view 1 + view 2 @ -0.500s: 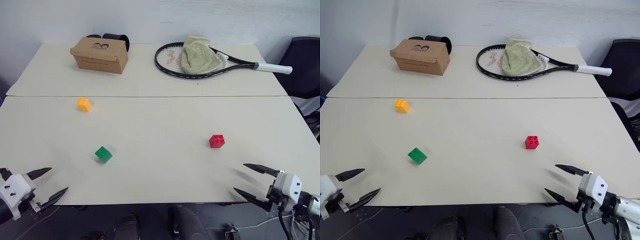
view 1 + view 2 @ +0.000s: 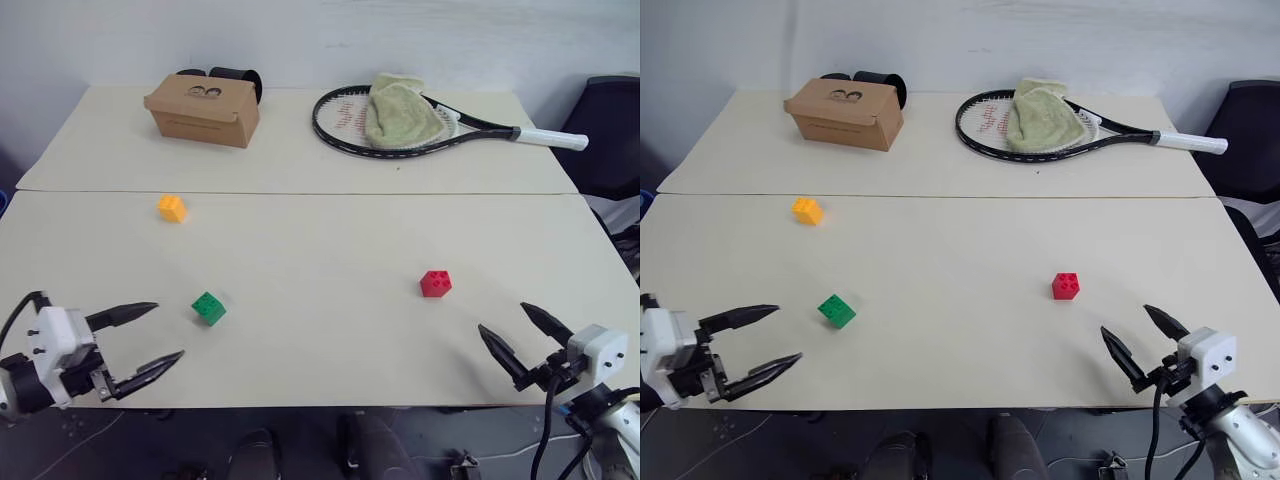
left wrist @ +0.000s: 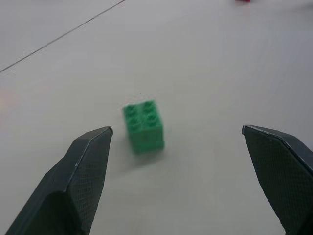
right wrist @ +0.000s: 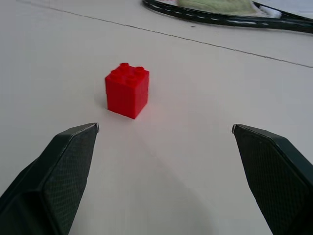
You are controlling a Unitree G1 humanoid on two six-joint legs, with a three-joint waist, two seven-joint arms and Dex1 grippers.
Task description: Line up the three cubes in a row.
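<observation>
On the worktop [image 2: 320,350]: green cube [image 2: 208,308], red cube [image 2: 435,283], orange-yellow cube [image 2: 172,208] lie scattered.
Row: not yet started.
Left gripper [image 2: 155,339], right gripper [image 2: 518,338]: fingers spread, empty.

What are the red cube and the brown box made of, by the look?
Red cube: likely hard moulded plastic, smooth with a slight sheen; round studs on top and crisp edges. Brown box: looks like matte cardboard; dull tan surface, folded lid edge, dark printed marks on top.
</observation>
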